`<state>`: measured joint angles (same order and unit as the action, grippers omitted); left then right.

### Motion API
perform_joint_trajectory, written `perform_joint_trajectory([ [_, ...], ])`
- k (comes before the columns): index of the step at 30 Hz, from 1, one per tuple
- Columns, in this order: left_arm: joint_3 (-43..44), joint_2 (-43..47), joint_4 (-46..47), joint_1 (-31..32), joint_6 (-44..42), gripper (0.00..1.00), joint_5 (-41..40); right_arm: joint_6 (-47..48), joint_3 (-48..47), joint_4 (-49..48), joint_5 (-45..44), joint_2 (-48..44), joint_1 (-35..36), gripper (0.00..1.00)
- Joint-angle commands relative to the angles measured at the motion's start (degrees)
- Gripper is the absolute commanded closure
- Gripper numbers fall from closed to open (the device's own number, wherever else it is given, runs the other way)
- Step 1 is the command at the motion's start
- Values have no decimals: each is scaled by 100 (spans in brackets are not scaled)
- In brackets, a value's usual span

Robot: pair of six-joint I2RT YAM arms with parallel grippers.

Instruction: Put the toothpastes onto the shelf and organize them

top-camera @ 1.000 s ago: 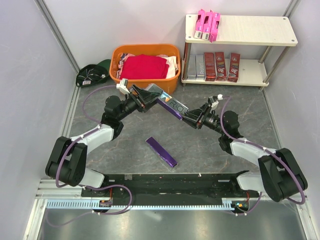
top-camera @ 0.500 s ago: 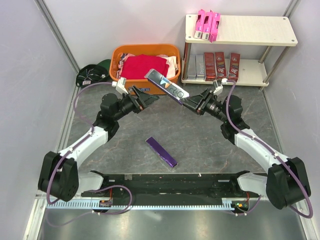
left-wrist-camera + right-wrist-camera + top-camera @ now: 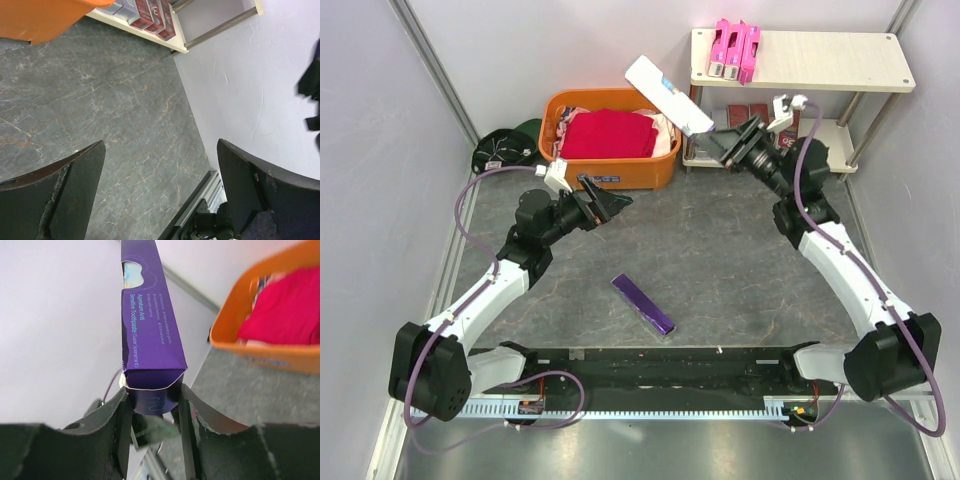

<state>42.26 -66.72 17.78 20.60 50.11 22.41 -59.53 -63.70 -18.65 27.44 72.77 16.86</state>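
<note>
Right tool [image 3: 718, 138] grips a purple box [image 3: 668, 95], raised just left of the shelf [image 3: 840, 62]; left tool [image 3: 608, 200] gapes empty. Next, I reckon: swing right, find a free slot.

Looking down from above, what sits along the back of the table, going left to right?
A dark green-and-black bundle → orange basket → two-tier shelf.
</note>
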Motion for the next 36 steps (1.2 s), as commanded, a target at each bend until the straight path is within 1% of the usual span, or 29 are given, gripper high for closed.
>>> perform_joint_trajectory([
  [1, 28, 19, -91, -3, -308, 0, -141, 292, -993, -69, -485, 237, -366, 90],
  [6, 10, -60, -108, -3, -282, 0, -123, 144, -1522, -24, -950, 588, -842, 90],
  [10, -16, -78, -126, -3, -256, 0, -106, 3, -1829, -103, -1591, 773, -1228, 90],
  [13, -34, -113, -126, -3, -230, 0, -123, -15, -2084, 19, -1952, 923, -1378, 90],
  [14, -42, -122, -117, -3, -229, 0, -115, -41, -2120, 89, -2223, 949, -1413, 90],
  [20, -43, -166, -108, -3, -212, 0, -88, -252, -2261, 415, -3173, 1221, -1467, 90],
  [25, -51, -166, -82, -3, -194, 0, -44, -674, -2147, 521, -3570, 1441, -1475, 89],
  [27, -69, -157, -29, -3, -151, 0, 8, -858, -2181, 565, -3597, 1573, -1475, 89],
  [36, -245, -17, 59, -3, -54, 0, 53, -1114, -2831, 977, -3518, 2170, -1458, 89],
])
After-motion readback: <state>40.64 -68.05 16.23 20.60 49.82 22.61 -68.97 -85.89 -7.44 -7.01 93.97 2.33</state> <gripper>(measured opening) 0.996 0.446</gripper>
